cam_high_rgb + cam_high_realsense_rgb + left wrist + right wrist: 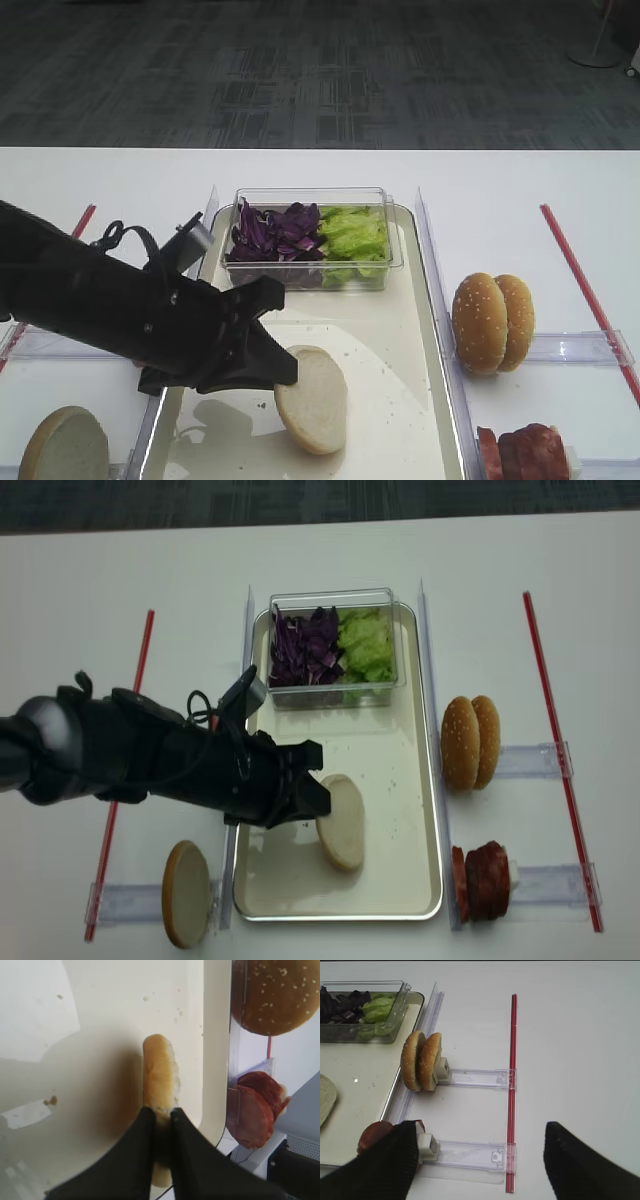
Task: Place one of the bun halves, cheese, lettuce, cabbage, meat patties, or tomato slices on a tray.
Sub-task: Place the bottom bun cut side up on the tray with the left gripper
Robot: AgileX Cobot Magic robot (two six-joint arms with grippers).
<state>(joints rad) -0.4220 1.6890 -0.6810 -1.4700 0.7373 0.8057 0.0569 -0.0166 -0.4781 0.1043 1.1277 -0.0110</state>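
A pale bun half [315,400] sits tilted over the cream tray [400,330], cut face up, and my left gripper [285,372] is shut on its left edge. The left wrist view shows this bun half [157,1072] edge-on, pinched between the black fingers [140,1145]. From above, the left gripper [318,802] and the bun half [343,825] are at the tray's lower middle. My right gripper [480,1132] stands open over the white table, with nothing between its fingers [390,1165]. It is short of the meat patties [372,1137].
A clear box on the tray's far end holds purple cabbage [270,232] and lettuce [352,235]. Two seeded bun halves [492,322] stand in a clear rack right of the tray, with meat patties [525,450] nearer. Another bun half [65,445] stands at lower left. Red strips [548,710] border the work area.
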